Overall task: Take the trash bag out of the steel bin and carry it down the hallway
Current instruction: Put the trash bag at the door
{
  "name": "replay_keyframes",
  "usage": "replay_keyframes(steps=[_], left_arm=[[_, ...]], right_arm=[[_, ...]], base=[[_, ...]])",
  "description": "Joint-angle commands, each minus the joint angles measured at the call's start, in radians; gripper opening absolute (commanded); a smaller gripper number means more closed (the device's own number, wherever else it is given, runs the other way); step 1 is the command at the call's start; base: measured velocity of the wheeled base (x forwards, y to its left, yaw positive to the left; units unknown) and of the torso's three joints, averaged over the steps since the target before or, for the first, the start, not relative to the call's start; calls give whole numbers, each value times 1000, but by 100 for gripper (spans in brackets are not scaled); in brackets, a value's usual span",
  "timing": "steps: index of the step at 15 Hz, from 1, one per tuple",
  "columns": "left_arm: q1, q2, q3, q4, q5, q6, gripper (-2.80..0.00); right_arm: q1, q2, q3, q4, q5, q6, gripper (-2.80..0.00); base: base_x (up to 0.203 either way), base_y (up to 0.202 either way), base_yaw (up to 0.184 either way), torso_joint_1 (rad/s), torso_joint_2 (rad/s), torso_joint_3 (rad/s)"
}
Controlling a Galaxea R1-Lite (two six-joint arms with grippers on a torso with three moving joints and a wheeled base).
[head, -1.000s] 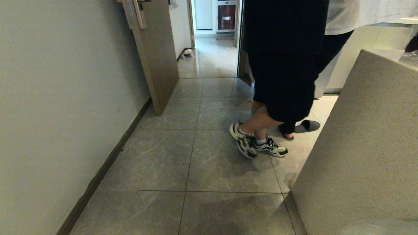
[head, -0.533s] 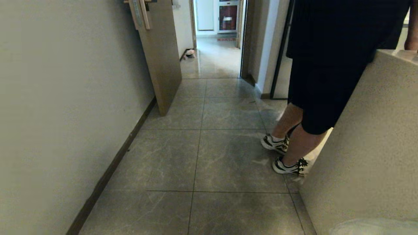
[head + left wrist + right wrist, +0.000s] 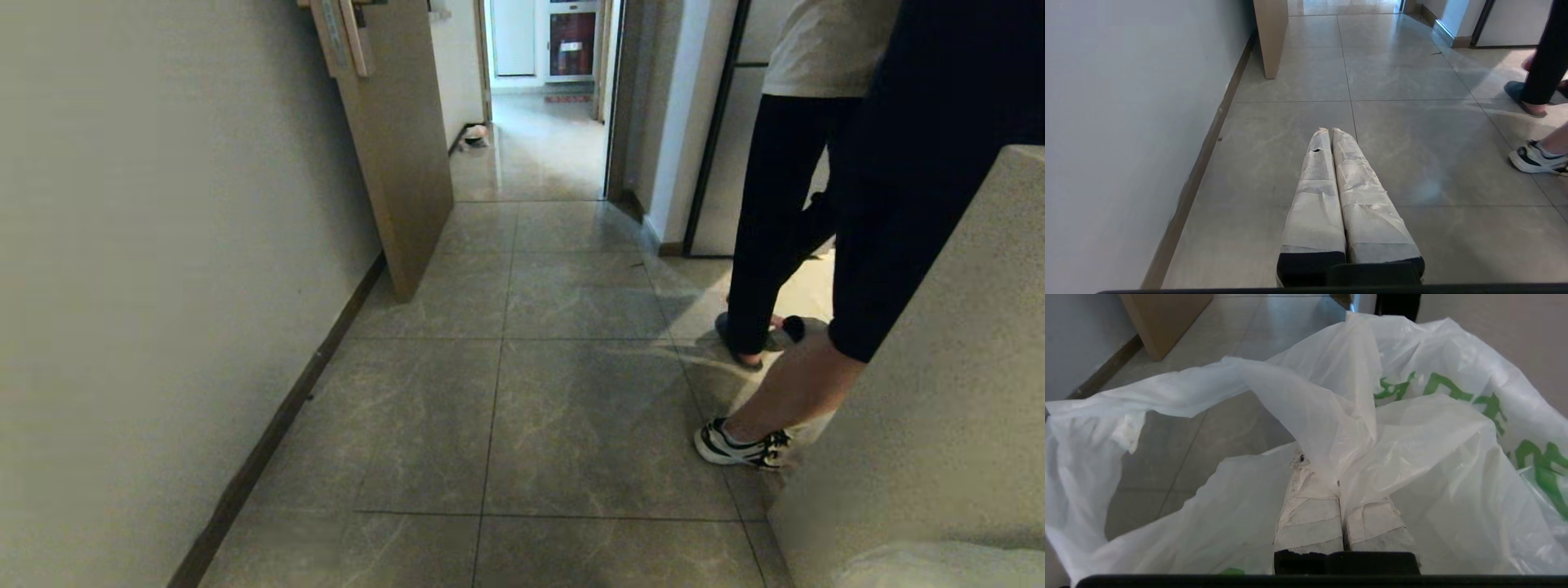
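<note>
Since a second ago the person in black shorts and patterned sneakers point(image 3: 739, 447) has stepped from the middle of the hallway point(image 3: 531, 408) to its right side, beside the speckled beige counter wall point(image 3: 939, 367), so the tiled floor ahead lies open; the second person, in long black trousers and slippers point(image 3: 771, 237), who was mostly hidden behind the first, now stands in plain view near the dark-framed doorway on the right. The view itself has shifted only slightly. The right hand point(image 3: 1340, 479) has its tape-wrapped fingers pressed together, pinching a gathered fold of the trash bag point(image 3: 1412, 437), whose thin white plastic with green print billows around and over the fingers, with grey floor tiles showing through and past it. A pale edge of the bag also shows at the lower right corner of the head view point(image 3: 939, 565), below the counter wall. The left hand point(image 3: 1329, 131) hangs over the tiles with its two wrapped fingers touching along their length and nothing between them, near the white left wall and its dark baseboard point(image 3: 1208, 143). The open wooden door point(image 3: 400, 147) stands against the left wall farther down, and beyond it the corridor runs on to a brighter room. The steel bin is in none of the views.
</note>
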Motion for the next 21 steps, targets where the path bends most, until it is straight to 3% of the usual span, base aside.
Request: replay_keyframes(steps=[1,21], left_arm=[[0,1,0,0,1,0,-280],[0,0,0,-2,1,-1,-280]], right_arm=[[0,1,0,-1,0,-1,-280],[0,1,0,-1,0,-1,-280]], base=[[192,0,-3,2,6,2],[190,0,1,3,2,2]])
